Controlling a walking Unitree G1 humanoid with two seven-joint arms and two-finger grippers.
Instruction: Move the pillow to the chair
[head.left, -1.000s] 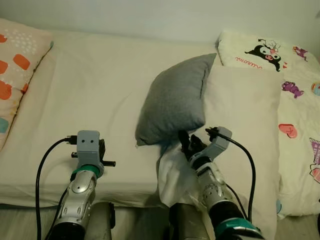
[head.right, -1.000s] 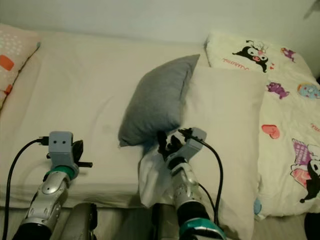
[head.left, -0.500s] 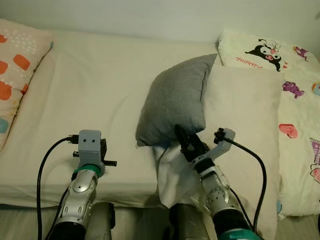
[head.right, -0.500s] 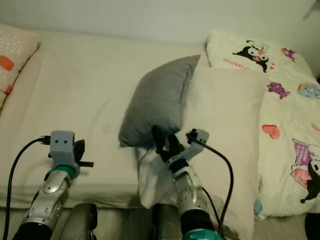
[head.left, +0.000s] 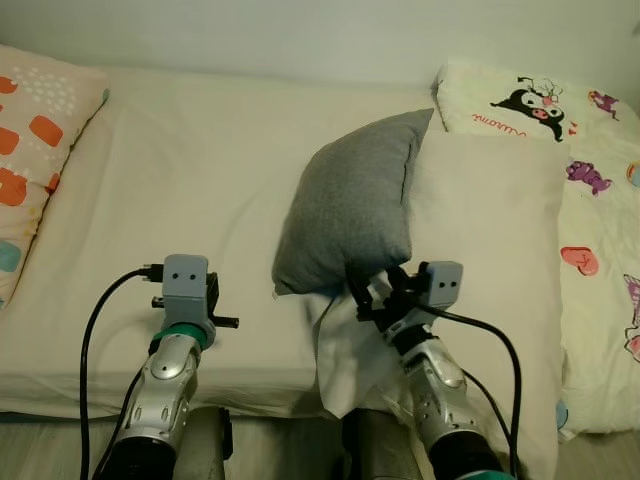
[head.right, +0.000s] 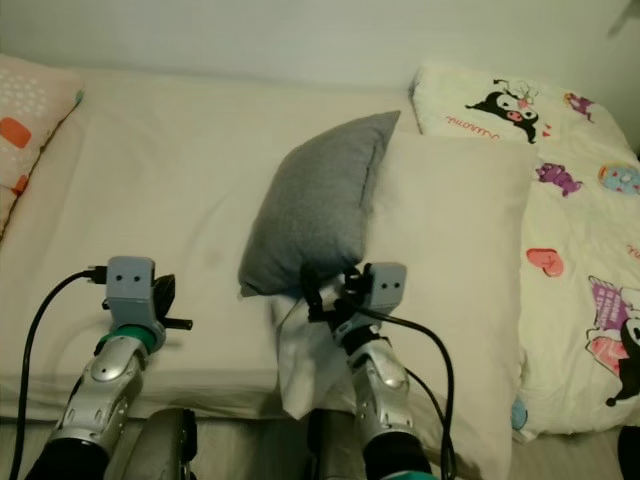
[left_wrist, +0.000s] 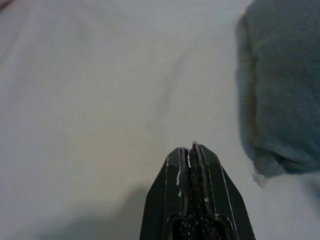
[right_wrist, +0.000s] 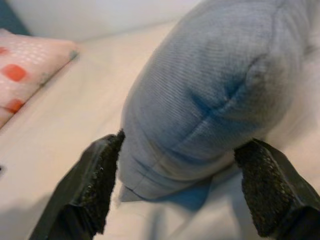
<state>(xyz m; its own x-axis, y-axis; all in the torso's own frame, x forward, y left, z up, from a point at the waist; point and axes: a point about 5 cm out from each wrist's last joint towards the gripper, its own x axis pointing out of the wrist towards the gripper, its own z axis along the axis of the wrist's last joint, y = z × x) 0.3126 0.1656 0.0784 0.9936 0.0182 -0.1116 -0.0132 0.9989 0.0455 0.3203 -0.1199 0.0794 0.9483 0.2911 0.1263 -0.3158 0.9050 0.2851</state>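
The grey pillow (head.left: 352, 206) was propped on the bed (head.left: 200, 180). The right pincer (right_wrist: 175, 190) was spread wide around its lower corner; the left pincer (left_wrist: 192, 160) was closed, empty. Soft, light, easily pinched there.

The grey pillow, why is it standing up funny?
The grey pillow stands tilted on its edge, leaning against the big cream pillow instead of lying flat. The right gripper has its fingers open around its lower corner.

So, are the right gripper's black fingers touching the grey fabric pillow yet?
Cannot tell. In the right wrist view the right gripper is open with its fingers astride the grey fabric pillow; the pad edges meet its outline, showing neither gap nor press.
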